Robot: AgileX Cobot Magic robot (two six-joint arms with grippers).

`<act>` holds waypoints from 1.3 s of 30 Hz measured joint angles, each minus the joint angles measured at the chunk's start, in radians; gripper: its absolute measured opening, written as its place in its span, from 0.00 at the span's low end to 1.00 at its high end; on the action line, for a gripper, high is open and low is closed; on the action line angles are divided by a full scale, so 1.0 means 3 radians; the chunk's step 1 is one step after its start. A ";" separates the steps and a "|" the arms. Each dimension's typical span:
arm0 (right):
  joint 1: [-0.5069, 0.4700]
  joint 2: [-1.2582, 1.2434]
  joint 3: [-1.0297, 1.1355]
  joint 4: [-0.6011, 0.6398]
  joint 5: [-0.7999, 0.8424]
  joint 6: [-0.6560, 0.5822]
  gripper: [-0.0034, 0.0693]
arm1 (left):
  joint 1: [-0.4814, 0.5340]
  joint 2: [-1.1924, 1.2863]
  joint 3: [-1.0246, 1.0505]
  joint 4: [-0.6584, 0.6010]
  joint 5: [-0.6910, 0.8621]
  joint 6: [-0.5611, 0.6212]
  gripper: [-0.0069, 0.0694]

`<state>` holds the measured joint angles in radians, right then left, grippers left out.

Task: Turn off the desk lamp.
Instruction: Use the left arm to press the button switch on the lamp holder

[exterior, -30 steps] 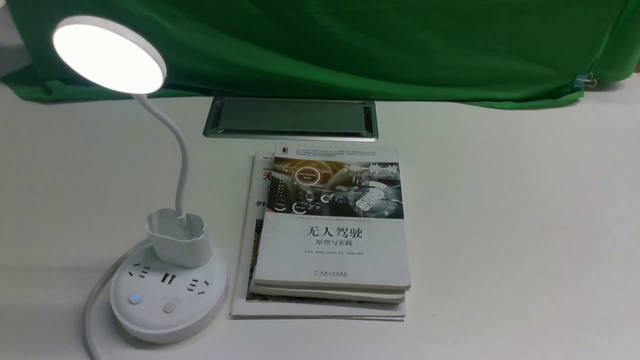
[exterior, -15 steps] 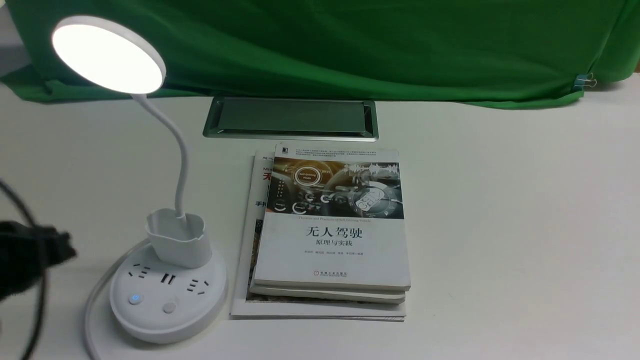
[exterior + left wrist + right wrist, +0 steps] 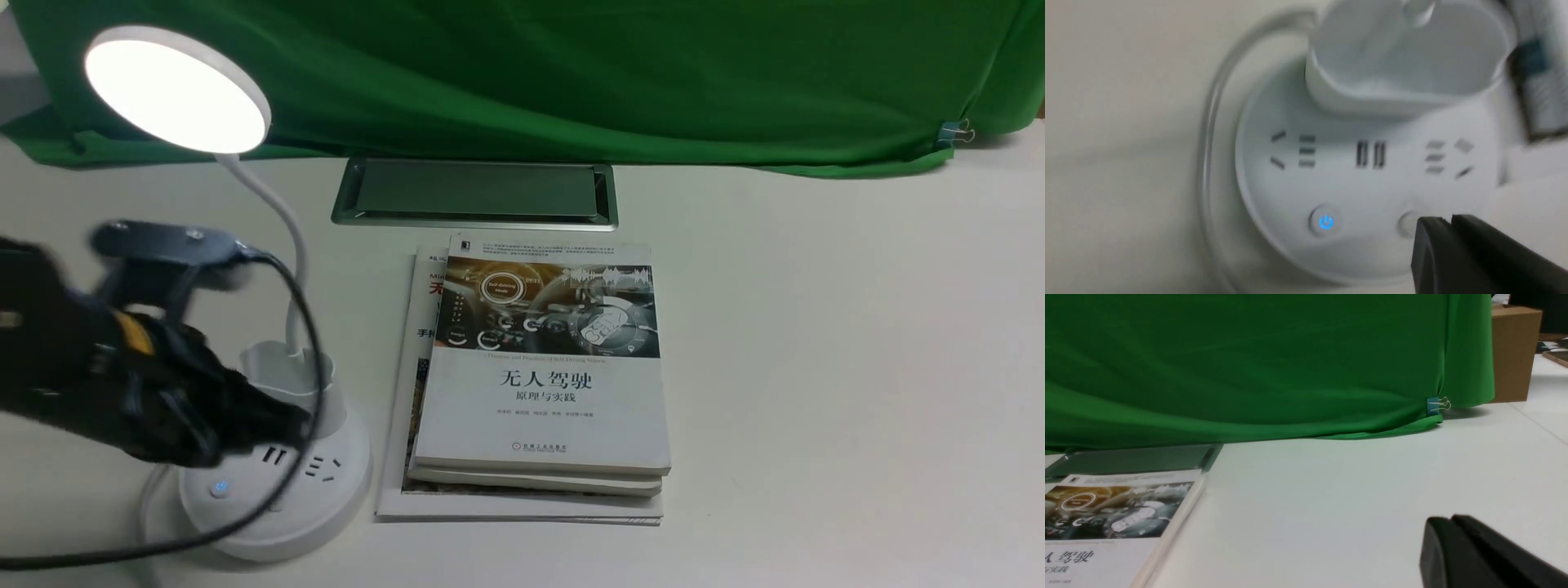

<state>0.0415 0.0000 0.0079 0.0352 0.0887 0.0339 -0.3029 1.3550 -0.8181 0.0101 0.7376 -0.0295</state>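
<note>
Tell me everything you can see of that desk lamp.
The desk lamp is white, plastic-looking, and lit. Its round disc head tilts atop a thin curved neck, rising from a cup. The round base on the table has sockets and two buttons, one glowing blue. A cable runs beside it.

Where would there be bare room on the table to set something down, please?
The broad stretch right of the book stack, up to the green cloth, looks bare. It is crowded left, where the arm overhangs the lamp base.
</note>
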 joint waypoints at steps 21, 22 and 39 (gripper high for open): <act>0.0000 0.0000 0.0000 0.0000 0.0000 0.0000 0.10 | -0.0161 0.0677 0.0029 -0.0107 -0.0245 0.0050 0.12; 0.0000 0.0000 0.0000 0.0000 0.0000 0.0000 0.10 | -0.0163 0.0691 0.0029 -0.0107 -0.0251 0.0050 0.12; 0.0000 0.0000 0.0000 0.0000 0.0000 0.0000 0.10 | -0.0166 0.0331 -0.0073 0.0080 -0.0150 0.0002 0.12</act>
<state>0.0415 0.0000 0.0079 0.0352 0.0887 0.0339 -0.3526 1.4542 -0.8401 0.0341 0.6927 -0.0290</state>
